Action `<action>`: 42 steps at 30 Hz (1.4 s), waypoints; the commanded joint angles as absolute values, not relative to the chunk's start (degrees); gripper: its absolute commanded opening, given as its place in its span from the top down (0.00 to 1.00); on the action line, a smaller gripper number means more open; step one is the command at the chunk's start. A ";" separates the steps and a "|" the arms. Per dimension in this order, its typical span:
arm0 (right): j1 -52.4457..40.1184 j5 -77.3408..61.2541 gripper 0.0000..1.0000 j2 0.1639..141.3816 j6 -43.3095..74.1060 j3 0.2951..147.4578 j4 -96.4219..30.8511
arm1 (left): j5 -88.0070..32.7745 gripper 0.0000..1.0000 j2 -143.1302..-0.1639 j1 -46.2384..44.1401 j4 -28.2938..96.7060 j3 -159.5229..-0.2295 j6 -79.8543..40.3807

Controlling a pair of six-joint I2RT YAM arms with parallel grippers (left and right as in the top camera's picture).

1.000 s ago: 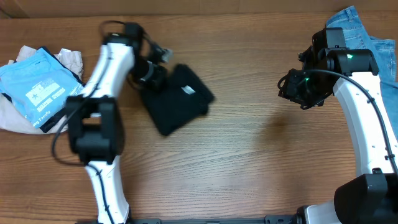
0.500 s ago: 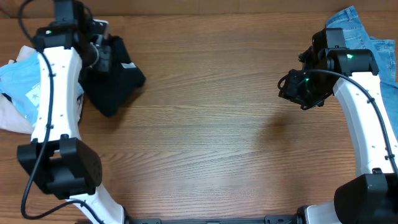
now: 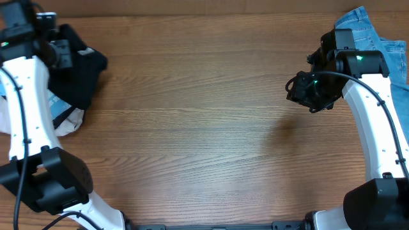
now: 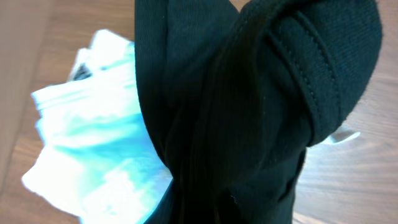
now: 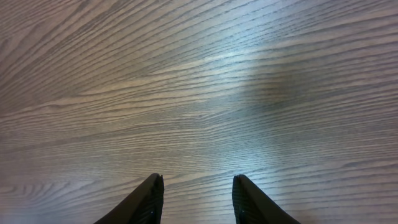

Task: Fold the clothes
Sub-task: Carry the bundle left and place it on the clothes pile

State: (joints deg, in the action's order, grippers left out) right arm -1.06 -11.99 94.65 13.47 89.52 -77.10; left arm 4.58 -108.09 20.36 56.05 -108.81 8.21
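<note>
- Overhead: the black T-shirt [image 3: 83, 71] hangs above the far-left edge of the bench [image 3: 204, 134], bunched into a dark bundle.
- Overhead: the left arm [image 3: 29, 96] reaches up to that corner, and its wrist end meets the top of the bundle. The left jaws are together, clamped on a gather of the shirt's fabric.
- Overhead: the shirt's lower edge hangs over a sky-blue garment [image 3: 59, 106], and a pale cloth [image 3: 71, 121] shows just below that.
- Overhead: light-blue jeans [image 3: 370, 29] lie in the far-right corner, well apart from the shirt.
- Overhead: the right arm [image 3: 377, 121] bends in from the right, its dark wrist end hanging over bare wood near the jeans.
- Left wrist: black fabric [image 4: 249, 112] fills most of the frame, folded on itself, with a stitched hem curving across the upper right. The jaws themselves are hidden behind it.
- Left wrist: a small white tag [image 4: 343, 135] peeks out at the shirt's right edge. The sky-blue garment [image 4: 93, 149], blurred, lies below and to the left, with wood grain around it.
- Right wrist: two dark fingertips [image 5: 146, 200] rise from the bottom edge. The right jaws stand apart with only bare bench [image 5: 199, 74] between them, gripping nothing.
</note>
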 commanded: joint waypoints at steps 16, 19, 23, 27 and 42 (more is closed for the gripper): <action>-0.89 -11.64 0.60 92.68 13.26 90.24 -76.84 | -3.44 0.95 -110.02 35.35 52.99 -108.92 4.67; -0.89 -11.64 0.60 92.68 13.26 90.24 -76.79 | -4.12 0.95 -110.91 36.34 52.99 -108.92 4.60; -0.89 -11.64 0.60 92.68 13.28 90.24 -76.77 | -4.10 0.92 -111.37 36.91 53.12 -108.90 4.43; -0.89 -11.64 0.60 92.68 13.28 90.24 -76.77 | -3.42 0.57 -111.37 37.10 53.28 -108.90 4.29; -0.89 -11.64 0.60 92.68 13.26 90.24 -75.94 | 2.24 0.00 -109.54 39.46 56.05 -108.92 -7.31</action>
